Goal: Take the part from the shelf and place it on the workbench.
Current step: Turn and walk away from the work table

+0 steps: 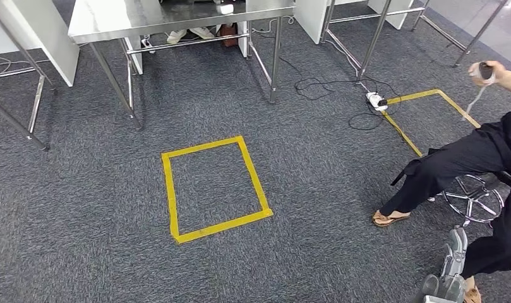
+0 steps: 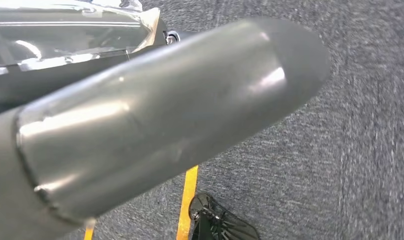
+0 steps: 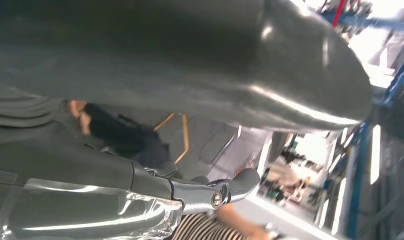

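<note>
Grey carpet floor [image 1: 82,208], yellow tape square [image 1: 215,189] centre frame; either robot hand's state unclear. Shelf unseen: walk steadily, arms low.

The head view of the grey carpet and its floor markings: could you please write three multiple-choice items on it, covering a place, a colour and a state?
1. Where does the complete taped rectangle lie?
A. On the bare grey carpet, in front of the steel-legged table
B. On the tabletop
C. Under the chair

2. What colour is the tape?
A. Red
B. Yellow
C. White

3. How is the person in black clothing at the right positioned?
A. Lying down
B. Kneeling
C. Seated on a chrome-based chair

Key: 1 A, carpet surrounds it; 2 B, the outline is yellow; 3 C, the legs are bent above the chair base.
</note>
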Robot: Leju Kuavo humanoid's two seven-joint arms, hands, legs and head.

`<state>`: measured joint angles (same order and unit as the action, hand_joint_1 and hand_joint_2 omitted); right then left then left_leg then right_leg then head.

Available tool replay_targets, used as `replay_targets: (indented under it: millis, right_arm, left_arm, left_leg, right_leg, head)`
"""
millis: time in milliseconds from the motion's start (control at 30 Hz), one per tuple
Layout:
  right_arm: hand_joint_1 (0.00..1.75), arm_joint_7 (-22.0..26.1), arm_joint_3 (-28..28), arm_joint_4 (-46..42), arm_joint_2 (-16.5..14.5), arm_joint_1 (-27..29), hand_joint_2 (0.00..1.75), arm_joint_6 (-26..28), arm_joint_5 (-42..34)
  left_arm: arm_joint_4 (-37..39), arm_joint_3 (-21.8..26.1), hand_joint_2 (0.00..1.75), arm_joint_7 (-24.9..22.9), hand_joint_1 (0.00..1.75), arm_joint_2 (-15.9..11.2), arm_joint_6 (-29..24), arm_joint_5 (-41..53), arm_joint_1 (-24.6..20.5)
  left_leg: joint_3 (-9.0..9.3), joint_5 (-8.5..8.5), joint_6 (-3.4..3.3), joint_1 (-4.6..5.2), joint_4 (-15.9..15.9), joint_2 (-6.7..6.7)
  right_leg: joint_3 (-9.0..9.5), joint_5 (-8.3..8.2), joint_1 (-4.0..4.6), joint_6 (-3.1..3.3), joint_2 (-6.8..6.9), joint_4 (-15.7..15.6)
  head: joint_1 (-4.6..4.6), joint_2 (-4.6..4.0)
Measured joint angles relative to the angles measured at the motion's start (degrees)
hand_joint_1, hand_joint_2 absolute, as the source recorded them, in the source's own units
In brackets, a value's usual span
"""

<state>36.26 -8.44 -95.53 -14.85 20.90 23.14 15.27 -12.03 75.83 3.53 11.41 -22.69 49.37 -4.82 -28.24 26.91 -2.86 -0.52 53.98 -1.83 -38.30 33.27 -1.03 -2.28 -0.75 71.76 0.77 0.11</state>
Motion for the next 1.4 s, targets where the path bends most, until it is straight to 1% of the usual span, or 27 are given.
replay_targets:
  millis: [33, 67, 133, 167, 200, 233, 300, 367, 433, 567, 600, 633, 700, 733, 767, 800, 867, 933, 1000, 1033, 1067, 1100, 1167, 1233, 1300, 1333, 1400]
  right_arm:
    - [0.0, 0.04, -0.25, 0.02, -0.04, -0.01, 0.0, -0.19, -0.14]
    - [0.0, 0.08, -0.47, 0.03, -0.05, -0.05, 0.0, -0.34, -0.28]
    - [0.0, 0.12, -0.79, 0.07, -0.06, -0.25, 0.0, -0.53, -0.59]
    - [0.0, 0.1, -0.87, 0.15, -0.07, -0.41, 0.0, -0.55, -0.73]
    - [0.0, 0.01, -1.01, 0.35, -0.08, -0.65, 0.0, -0.31, -0.7]
    - [0.0, -0.31, -1.33, 0.87, -0.09, -1.05, 0.0, 0.43, -0.21]
    - [0.0, -1.41, -2.79, 3.37, -0.08, -2.5, 0.0, 2.83, 1.49]
    - [0.0, -1.87, -4.73, 6.96, 0.01, -4.35, 0.0, 4.54, 2.44]
    - [0.0, -1.61, -5.73, 8.85, 0.09, -5.25, 0.0, 4.87, 2.36]
    - [0.0, -1.58, -5.86, 9.1, 0.09, -5.39, 0.0, 4.91, 2.34]
    - [0.0, -1.5, -6.25, 10.17, 0.1, -5.8, 0.0, 4.91, 2.34]
    - [0.0, -1.4, -6.88, 11.7, 0.13, -6.3, 0.0, 4.92, 2.33]
    - [0.0, -1.83, -8.45, 15.86, 0.22, -7.95, 0.0, 4.89, 2.35]
    - [0.0, -2.73, -9.11, 17.54, 0.31, -8.7, 0.0, 5.13, 2.68]
    - [0.0, -3.9, -9.88, 19.8, 0.54, -9.73, 0.0, 5.86, 3.42]
    - [0.0, -5.03, -10.87, 22.64, 0.95, -10.87, 0.0, 6.97, 4.44]
    - [0.0, -7.0, -13.97, 32.8, 2.82, -14.49, 0.0, 9.09, 6.41]
    - [0.0, -11.35, -17.27, 46.08, 5.38, -18.56, 0.0, 10.08, 8.42]
    - [0.0, -19.29, -19.01, 57.5, 7.39, -20.59, 0.0, 10.78, 11.74]
    - [0.0, -24.11, -19.24, 61.75, 8.03, -20.79, 0.0, 11.14, 14.29]
    - [0.0, -30.08, -18.94, 65.49, 8.44, -20.78, 0.0, 11.18, 18.03]
    - [0.0, -36.64, -17.93, 68.54, 8.7, -20.74, 0.0, 10.68, 22.57]
    - [0.0, -49.52, -14.18, 73.44, 8.84, -20.88, 0.0, 7.52, 31.45]
    - [0.0, -57.51, -10.15, 76.64, 8.67, -21.13, 0.0, 3.01, 35.7]
    - [0.0, -61.3, -8.07, 78.97, 8.17, -21.21, 0.0, 0.85, 35.22]
    - [0.0, -62.14, -7.67, 79.88, 7.88, -21.17, 0.0, 0.68, 34.37]
    - [0.0, -62.65, -7.43, 81.05, 7.53, -21.24, 0.0, 0.65, 33.97]
  left_arm:
    - [0.01, -0.02, 0.0, 0.01, 0.0, 0.02, -0.02, 0.0, 0.0]
    - [0.01, -0.03, 0.0, 0.01, 0.0, 0.04, -0.02, 0.0, -0.01]
    - [0.01, -0.07, 0.0, 0.02, 0.0, 0.04, -0.02, 0.03, -0.03]
    - [0.01, -0.08, 0.0, 0.02, 0.0, 0.02, -0.02, 0.17, -0.04]
    - [0.02, -0.13, 0.0, -0.04, 0.0, -0.02, 0.0, 0.37, -0.06]
    - [0.02, -0.22, 0.0, -0.16, 0.0, -0.05, 0.08, 0.68, -0.09]
    - [0.03, -0.49, 0.0, -0.52, 0.0, -0.05, 0.33, 1.23, -0.16]
    - [0.03, -0.77, 0.0, -0.75, 0.0, -0.09, 0.5, 1.57, -0.21]
    - [0.04, -0.93, 0.0, -0.78, 0.0, -0.1, 0.51, 1.68, -0.21]
    - [0.05, -0.95, 0.0, -0.78, 0.0, -0.09, 0.51, 1.68, -0.2]
    - [0.05, -0.97, 0.0, -0.81, 0.0, -0.1, 0.51, 1.68, -0.15]
    - [0.05, -1.0, 0.0, -0.84, 0.0, -0.13, 0.51, 1.68, -0.09]
    - [0.06, -1.08, 0.0, -0.95, 0.0, -0.32, 0.53, 1.7, 0.04]
    - [0.07, -1.12, 0.0, -1.04, 0.0, -0.42, 0.57, 1.75, 0.06]
    - [0.07, -1.21, 0.0, -1.19, 0.0, -0.5, 0.63, 1.91, 0.06]
    - [0.08, -1.33, 0.0, -1.4, 0.0, -0.5, 0.72, 2.12, 0.03]
    - [0.1, -1.62, 0.0, -1.8, 0.0, -0.51, 0.89, 2.69, -0.05]
    - [0.12, -1.83, 0.0, -2.23, 0.0, -0.63, 1.01, 3.11, -0.02]
    - [0.13, -1.91, 0.0, -2.86, 0.0, -0.8, 1.04, 3.48, 0.11]
    - [0.14, -1.92, 0.0, -3.19, 0.0, -0.87, 1.01, 3.69, 0.14]
    - [0.14, -1.93, 0.0, -3.53, 0.0, -0.93, 0.95, 3.91, 0.16]
    - [0.16, -1.96, 0.0, -3.84, 0.0, -0.96, 0.82, 4.14, 0.17]
    - [0.2, -2.11, 0.0, -4.45, 0.0, -1.04, 0.54, 4.7, 0.19]
    - [0.22, -2.45, 0.0, -4.87, 0.0, -1.16, 0.32, 5.4, 0.21]
    - [0.22, -3.15, 0.0, -5.63, 0.0, -1.25, -0.28, 7.12, 0.23]
    - [0.23, -3.73, 0.0, -6.36, 0.0, -1.34, -0.89, 8.5, 0.27]
    - [0.25, -5.18, 0.0, -8.47, 0.0, -1.48, -2.58, 11.47, 0.55]
  left_leg:
    - [-0.06, -0.01, 0.04, -0.01, 0.07, -0.75]
    - [-0.05, 0.03, 0.14, -0.04, 0.18, -1.46]
    - [-0.02, 0.32, 0.61, 0.05, 0.65, -2.71]
    - [-0.04, 0.55, 0.99, 0.16, 0.95, -3.22]
    - [-0.03, 0.7, 1.39, 0.3, 1.18, -3.64]
    - [-0.02, 0.77, 1.77, 0.38, 1.27, -4.05]
    - [0.08, 0.89, 2.43, 0.09, 1.37, -4.64]
    - [-0.58, 2.57, 2.99, -0.3, 3.07, -2.91]
    - [-1.44, 4.38, 3.22, -0.46, 5.08, -0.71]
    - [-1.73, 4.87, 3.24, -0.48, 5.75, -0.34]
    - [-3.42, 6.43, 3.26, -0.48, 9.4, 0.18]
    - [-4.72, 6.98, 3.13, -0.48, 12.1, 0.78]
    - [-4.3, 5.07, 2.15, -0.5, 10.43, 4.73]
    - [-2.48, 2.66, 1.62, -0.42, 6.06, 5.99]
    - [-1.04, 1.2, 1.19, -0.33, 2.58, 6.99]
    - [-1.02, 1.01, 1.05, -0.34, 2.27, 6.19]
    - [-0.91, 0.29, 0.46, -0.47, 1.39, 4.52]
    - [-1.01, -0.21, 0.0, -0.36, 0.89, 2.67]
    - [-1.32, -0.29, -0.13, -0.11, 0.92, 1.04]
    - [-1.41, -0.31, -0.15, -0.05, 0.94, 0.36]
    - [-1.43, -0.31, -0.14, -0.04, 0.96, -0.31]
    - [-1.39, -0.28, -0.07, -0.03, 0.99, -1.01]
    - [-1.31, -0.03, 0.34, 0.21, 1.21, -2.41]
    - [-1.24, 0.2, 1.0, 0.55, 1.47, -3.58]
    - [-1.08, 0.28, 1.71, 0.48, 1.52, -4.44]
    - [-1.1, 0.65, 2.12, 0.29, 1.8, -3.98]
    - [-2.32, 3.29, 2.81, -0.04, 5.0, -1.31]
  right_leg:
    - [-0.04, -0.1, -0.2, -0.56, 0.17, 0.57]
    - [1.37, -1.22, -0.44, -1.24, 0.55, -1.74]
    - [6.03, -4.16, -0.75, -2.22, 2.71, -10.21]
    - [7.88, -5.21, -0.77, -2.15, 3.63, -13.66]
    - [8.65, -5.68, -0.69, -1.73, 4.19, -15.44]
    - [8.64, -5.73, -0.53, -1.1, 4.15, -15.84]
    - [8.26, -6.07, -0.45, -0.01, 2.83, -15.88]
    - [8.23, -6.54, -0.61, 0.87, 1.77, -16.03]
    - [8.17, -6.84, -0.71, 1.33, 1.32, -16.06]
    - [8.13, -6.89, -0.71, 1.4, 1.25, -16.05]
    - [7.94, -6.98, -0.59, 1.53, 0.73, -16.02]
    - [7.77, -7.09, -0.42, 1.65, -0.21, -15.95]
    - [7.1, -7.52, 0.04, 1.46, -3.55, -15.59]
    - [6.79, -7.76, 0.03, 1.07, -5.04, -15.51]
    - [6.45, -8.08, -0.06, 0.54, -6.29, -15.58]
    - [6.09, -8.36, -0.21, 0.12, -6.84, -15.73]
    - [4.84, -7.74, -0.13, -0.18, -4.86, -14.36]
    - [1.62, -4.72, -0.13, 0.09, -1.28, -8.22]
    - [-1.72, -1.71, -0.27, -0.03, -0.07, -0.64]
    - [-2.15, -1.3, -0.31, -0.36, 0.08, 0.93]
    - [-1.37, -1.73, -0.34, -0.8, 0.26, 0.2]
    - [0.63, -2.9, -0.38, -1.28, 0.68, -2.95]
    - [5.84, -5.43, -0.35, -1.7, 3.19, -11.62]
    - [8.22, -6.53, -0.16, -1.06, 4.69, -15.95]
    - [7.82, -6.72, -0.02, -0.1, 3.64, -16.12]
    - [7.72, -6.84, -0.11, 0.29, 3.08, -16.2]
    - [7.69, -7.26, -0.36, 1.14, 1.97, -16.4]
  head:
    - [-0.03, 0.0]
    - [-0.04, 0.0]
    - [-0.08, 0.0]
    - [-0.09, 0.0]
    - [-0.09, 0.0]
    - [-0.08, 0.0]
    - [-0.05, 0.0]
    - [0.07, 0.0]
    - [0.24, 0.0]
    - [0.24, 0.0]
    - [0.24, 0.0]
    - [0.24, 0.0]
    - [0.25, 0.0]
    - [0.3, 0.0]
    - [0.38, 0.0]
    - [0.46, 0.0]
    - [0.29, 0.0]
    - [-0.02, 0.0]
    - [-0.16, 0.0]
    - [-0.17, 0.0]
    - [-0.2, 0.0]
    - [-0.21, 0.0]
    - [-0.21, 0.0]
    - [0.0, 0.0]
    - [0.2, 0.0]
    - [0.23, 0.0]
    - [0.38, 0.0]
